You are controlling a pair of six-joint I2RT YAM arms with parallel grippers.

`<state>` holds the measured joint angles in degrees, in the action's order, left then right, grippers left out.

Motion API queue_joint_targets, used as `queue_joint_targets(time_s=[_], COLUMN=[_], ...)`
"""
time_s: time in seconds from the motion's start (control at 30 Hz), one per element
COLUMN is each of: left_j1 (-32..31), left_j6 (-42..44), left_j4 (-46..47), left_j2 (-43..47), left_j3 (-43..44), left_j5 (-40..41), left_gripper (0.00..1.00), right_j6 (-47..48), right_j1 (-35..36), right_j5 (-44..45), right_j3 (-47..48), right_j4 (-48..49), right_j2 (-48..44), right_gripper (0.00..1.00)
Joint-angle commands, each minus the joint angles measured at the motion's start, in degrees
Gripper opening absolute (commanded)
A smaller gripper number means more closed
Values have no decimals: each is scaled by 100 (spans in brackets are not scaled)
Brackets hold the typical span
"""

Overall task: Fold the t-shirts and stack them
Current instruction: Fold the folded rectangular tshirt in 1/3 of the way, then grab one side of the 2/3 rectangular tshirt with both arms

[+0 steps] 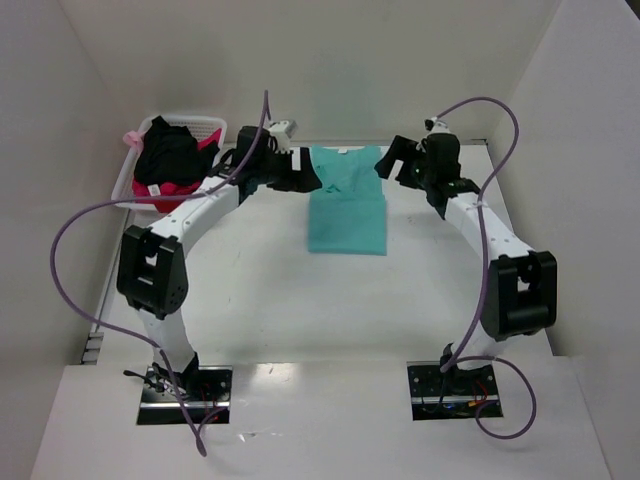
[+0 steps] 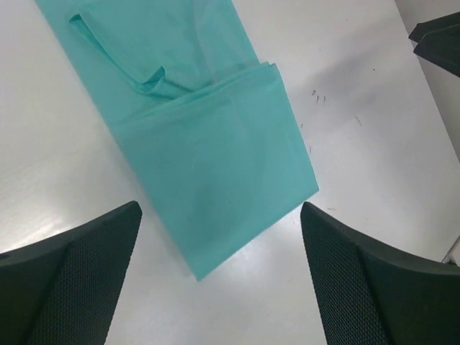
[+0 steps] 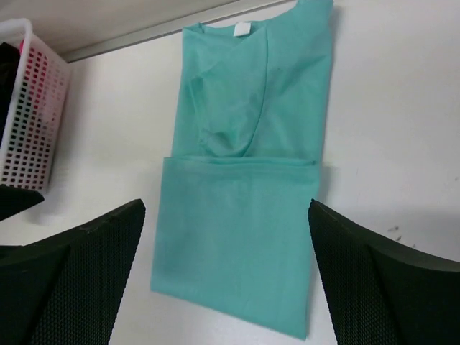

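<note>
The teal-green t-shirt (image 1: 346, 205) lies flat at the far middle of the table, sleeves folded in and its lower half doubled up over the body. Its white neck label (image 3: 242, 29) faces the back wall. My left gripper (image 1: 300, 175) hovers open by the shirt's left edge, and the left wrist view shows the folded end (image 2: 215, 144) between its spread fingers (image 2: 86, 266). At the shirt's right edge, my right gripper (image 1: 395, 165) is open and empty, looking down on the cloth (image 3: 244, 215). A black t-shirt (image 1: 170, 150) and a pink-red t-shirt (image 1: 165, 190) lie bunched in the basket.
The white lattice basket (image 1: 205, 122) stands at the far left corner against the wall, and it shows at the left of the right wrist view (image 3: 29, 122). White walls close the table at the back and on both sides.
</note>
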<state>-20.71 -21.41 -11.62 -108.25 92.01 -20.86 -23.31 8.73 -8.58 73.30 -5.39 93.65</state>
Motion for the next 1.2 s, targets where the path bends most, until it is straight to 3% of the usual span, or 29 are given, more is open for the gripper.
queue_joint_targets(time_s=[0.0,0.23,0.47,0.67,0.97,1.17], left_j1=[-21,-408,-601,-601,-601,-601], left_j6=[-205,-486,-768,-1128,-1304,-1304], left_j4=[124,-42,160,493,801,854], left_j2=[443,647,708,489,-3,-127], left_j3=[-796,-2019,-2521,-2635,-2574,-2407], left_j5=[-23,47,196,144,197,302], left_gripper=[99,99,99,97,92,90], right_j6=[-155,-656,-780,-833,-833,-833], right_j1=[6,6,67,120,120,120], right_j5=[180,49,102,-30,-83,-205], right_j3=[-605,-2124,-2557,-2618,-2724,-2672], right_j4=[-446,-516,-446,-323,-164,-41], right_j2=[-337,-1137,-1191,-691,-453,-163], right_gripper=[100,100,99,87,61,57])
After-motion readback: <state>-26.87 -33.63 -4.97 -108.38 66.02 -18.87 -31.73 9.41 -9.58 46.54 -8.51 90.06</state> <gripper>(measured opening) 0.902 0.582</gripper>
